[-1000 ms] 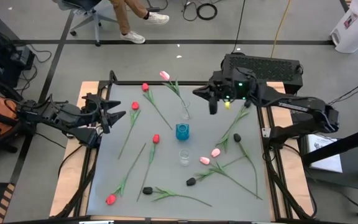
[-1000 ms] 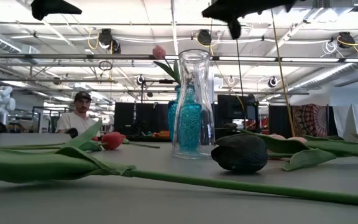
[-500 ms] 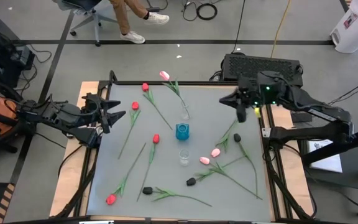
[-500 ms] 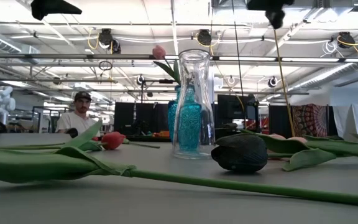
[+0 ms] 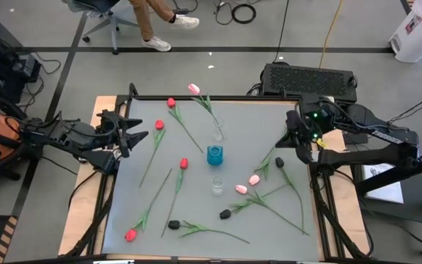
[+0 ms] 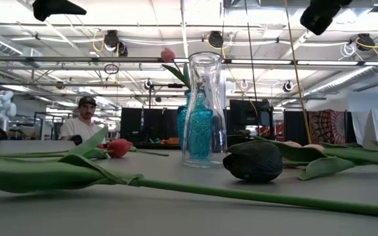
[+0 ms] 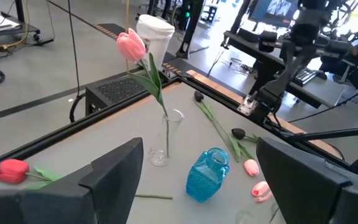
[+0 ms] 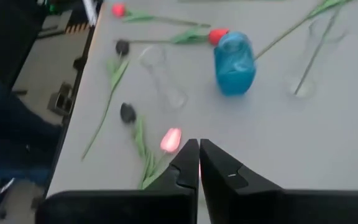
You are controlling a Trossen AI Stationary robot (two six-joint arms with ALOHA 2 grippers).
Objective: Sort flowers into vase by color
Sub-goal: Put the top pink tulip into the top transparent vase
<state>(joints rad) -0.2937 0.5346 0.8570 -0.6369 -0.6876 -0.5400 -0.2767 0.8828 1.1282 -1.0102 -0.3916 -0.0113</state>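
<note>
A pink tulip (image 5: 194, 89) stands with its stem in the far clear vase (image 5: 218, 134) and leans on the rim. Nearer are a blue vase (image 5: 215, 155) and a second clear vase (image 5: 217, 185). Red tulips (image 5: 184, 163), pink tulips (image 5: 241, 189) and black tulips (image 5: 225, 214) lie flat on the grey table. My right gripper (image 5: 299, 149) hangs shut and holds nothing above the table's right side, over a black tulip (image 5: 279, 162); its wrist view shows the shut fingertips (image 8: 199, 163) above a pink head (image 8: 171, 140). My left gripper (image 5: 128, 136) waits open at the left edge.
Long green stems cross the table's left half and near right corner (image 5: 269, 209). A black frame (image 5: 196, 98) rims the table. A dark box (image 5: 310, 77) sits behind the far right corner. A person (image 6: 84, 121) sits beyond the far edge.
My right gripper has swung from above the far middle of the table toward the right edge and somewhat nearer, tipping from nearly level to slanting downward. It has stayed shut and holds nothing. The flowers and vases have not moved.
</note>
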